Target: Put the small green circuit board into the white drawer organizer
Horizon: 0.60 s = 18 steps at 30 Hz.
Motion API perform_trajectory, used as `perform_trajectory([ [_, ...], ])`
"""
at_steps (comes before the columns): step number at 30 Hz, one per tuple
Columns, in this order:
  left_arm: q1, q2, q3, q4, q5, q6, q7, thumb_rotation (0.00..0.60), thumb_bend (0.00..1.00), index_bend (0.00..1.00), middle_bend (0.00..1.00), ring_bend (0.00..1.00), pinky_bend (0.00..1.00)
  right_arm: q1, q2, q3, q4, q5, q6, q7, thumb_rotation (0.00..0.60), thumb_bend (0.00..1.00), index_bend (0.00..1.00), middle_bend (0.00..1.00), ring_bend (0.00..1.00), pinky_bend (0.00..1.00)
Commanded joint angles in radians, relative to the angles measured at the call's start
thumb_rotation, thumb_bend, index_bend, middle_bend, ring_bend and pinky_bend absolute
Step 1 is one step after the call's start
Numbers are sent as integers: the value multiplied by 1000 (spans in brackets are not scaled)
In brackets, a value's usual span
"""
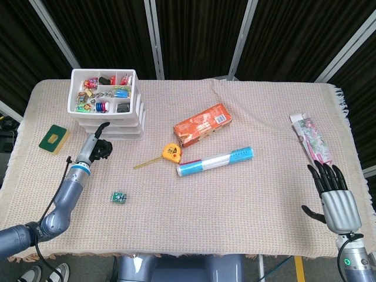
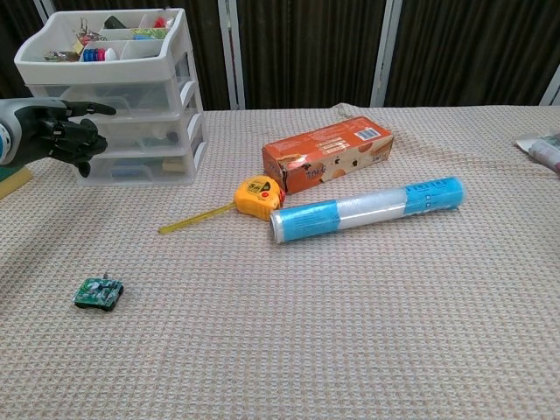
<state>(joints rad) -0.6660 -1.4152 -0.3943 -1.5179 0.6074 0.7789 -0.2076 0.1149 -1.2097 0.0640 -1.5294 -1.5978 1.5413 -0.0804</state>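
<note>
Lower left of the head view: small green circuit board [image 1: 119,197] lies alone on the cloth, ungrasped.

Left hand [image 1: 98,145] hangs up near the white drawer organizer [image 1: 106,97], fingers curled in on nothing with one poking toward the drawer fronts, well apart from the board; right hand [image 1: 335,194] hovers open and released at the lower right edge. Risks, as I judge them: the board is thin and low, so fingers could snag the woven cloth or flick it away, and that extended finger could nudge the organizer or drag a drawer while reaching back down.
</note>
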Motion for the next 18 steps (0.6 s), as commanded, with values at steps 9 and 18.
perform_trajectory([
  [9, 3, -15, -21, 21, 6, -45, -67, 600, 949, 76, 814, 810, 623, 0, 1, 0, -1, 3, -4, 1, 600, 11, 5, 0, 0, 0],
  [18, 10, -16, -23, 25, 48, -66, -103, 600, 950, 128, 814, 810, 623, 0, 2, -1, -5, 5, -5, 0, 600, 12, 7, 0, 0, 0],
])
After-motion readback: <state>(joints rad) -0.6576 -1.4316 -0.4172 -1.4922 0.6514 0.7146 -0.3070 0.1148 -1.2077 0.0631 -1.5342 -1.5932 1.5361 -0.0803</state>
